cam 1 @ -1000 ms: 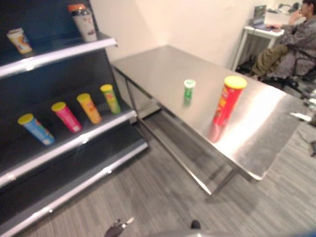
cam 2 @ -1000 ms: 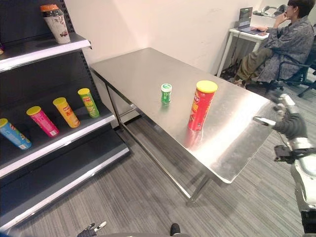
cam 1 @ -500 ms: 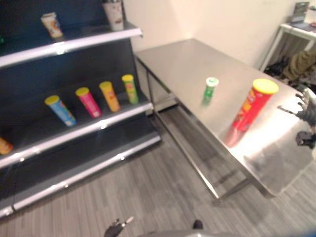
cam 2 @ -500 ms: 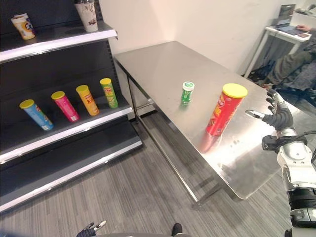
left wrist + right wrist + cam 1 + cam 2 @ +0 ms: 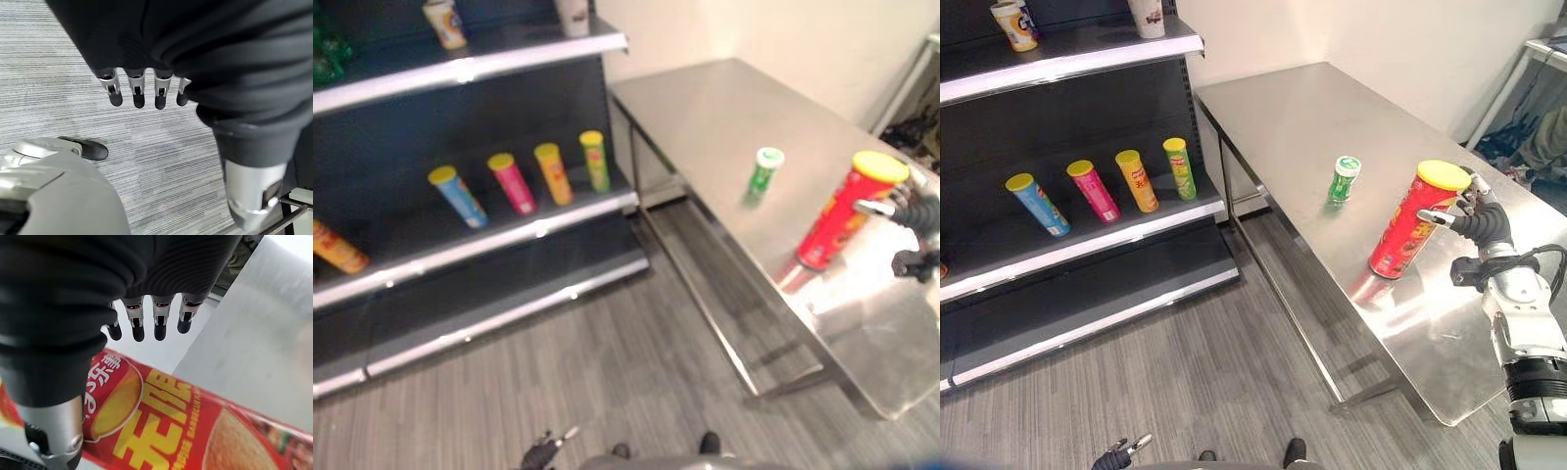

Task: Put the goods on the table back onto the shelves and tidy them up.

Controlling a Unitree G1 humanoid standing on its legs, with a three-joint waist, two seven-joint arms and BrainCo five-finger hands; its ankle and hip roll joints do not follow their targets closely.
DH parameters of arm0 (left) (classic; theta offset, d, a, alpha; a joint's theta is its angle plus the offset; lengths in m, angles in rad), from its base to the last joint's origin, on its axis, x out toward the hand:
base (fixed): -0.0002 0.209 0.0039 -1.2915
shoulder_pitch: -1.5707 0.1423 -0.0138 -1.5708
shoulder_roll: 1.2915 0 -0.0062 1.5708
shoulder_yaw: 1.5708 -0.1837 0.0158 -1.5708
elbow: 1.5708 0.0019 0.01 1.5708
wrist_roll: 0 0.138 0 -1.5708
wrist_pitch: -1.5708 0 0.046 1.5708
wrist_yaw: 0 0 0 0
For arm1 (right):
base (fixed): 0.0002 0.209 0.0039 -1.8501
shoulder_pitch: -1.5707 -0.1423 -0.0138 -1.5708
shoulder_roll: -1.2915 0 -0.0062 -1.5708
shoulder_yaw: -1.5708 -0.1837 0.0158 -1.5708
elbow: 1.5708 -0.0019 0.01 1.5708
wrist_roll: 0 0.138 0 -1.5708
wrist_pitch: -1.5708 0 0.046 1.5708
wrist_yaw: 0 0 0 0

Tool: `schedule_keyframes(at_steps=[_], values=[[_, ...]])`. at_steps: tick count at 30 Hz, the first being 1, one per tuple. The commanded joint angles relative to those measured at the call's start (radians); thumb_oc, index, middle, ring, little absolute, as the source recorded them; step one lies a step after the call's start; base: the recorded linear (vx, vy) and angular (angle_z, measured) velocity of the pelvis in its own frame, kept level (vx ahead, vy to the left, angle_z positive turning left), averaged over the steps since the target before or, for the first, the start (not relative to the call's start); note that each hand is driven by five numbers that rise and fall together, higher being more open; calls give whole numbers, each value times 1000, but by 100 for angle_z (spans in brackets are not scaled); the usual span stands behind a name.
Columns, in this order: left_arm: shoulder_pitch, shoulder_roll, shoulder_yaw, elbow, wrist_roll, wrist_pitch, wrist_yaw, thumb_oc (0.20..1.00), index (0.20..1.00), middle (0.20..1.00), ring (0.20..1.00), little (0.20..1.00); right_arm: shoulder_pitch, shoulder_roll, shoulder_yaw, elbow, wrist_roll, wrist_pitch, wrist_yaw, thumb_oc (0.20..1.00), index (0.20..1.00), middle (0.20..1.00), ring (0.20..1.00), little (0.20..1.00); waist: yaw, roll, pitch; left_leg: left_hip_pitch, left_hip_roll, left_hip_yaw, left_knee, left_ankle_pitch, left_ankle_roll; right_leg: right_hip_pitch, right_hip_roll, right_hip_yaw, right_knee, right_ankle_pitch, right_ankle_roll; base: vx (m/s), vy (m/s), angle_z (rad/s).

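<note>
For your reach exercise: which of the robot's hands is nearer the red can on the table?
The right hand, open right beside the red can near its top. The left hand hangs low over the floor, far from the table.

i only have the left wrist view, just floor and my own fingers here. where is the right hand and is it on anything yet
Observer: The right hand is up at the table, right beside the top of the red can, fingers open and not closed on it.
Operator: can upright or tipped
Observer: It stands on the table, yellow lid on top. In the right wrist view its red side lies between the thumb and the fingers.
Operator: anything else on the table
Observer: One small green can, standing farther in, apart from the red one.
Operator: shelf status
Observer: Four cans, blue, pink, orange and green, lean in a row on the middle shelf.
</note>
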Motion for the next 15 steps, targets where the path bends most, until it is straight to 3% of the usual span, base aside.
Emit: schedule_keyframes(at_steps=[1, 3, 15], values=[[-43, 32, -61, 11, -34, -15, -2, 1000, 1000, 1000, 1000, 1000, -95, -64, 49, -18, 47, -48, -7, 1000, 1000, 1000, 1000, 1000, 19, -39, -32, -20, 44, 54, 5, -6, -80, 60, -35, 17, 8, -87, 69, 0, 0, 14], [-42, 31, -65, 7, -40, -14, -4, 1000, 1000, 1000, 1000, 1000, -98, -43, 34, -22, 127, -57, 13, 1000, 1000, 1000, 1000, 1000, 26, -41, -32, -23, 50, 49, 5, -5, -85, 68, -32, 4, 8, -95, 66, 12, -55, 8], [-35, 28, -59, 0, -51, -12, -7, 1000, 1000, 1000, 1000, 1000, -116, 26, 35, -70, 256, -61, 57, 1000, 1000, 1000, 1000, 1000, 33, -40, -38, -9, 53, 53, 5, -10, -85, 77, -30, 5, 8, -100, 64, 3, -6, 2]])
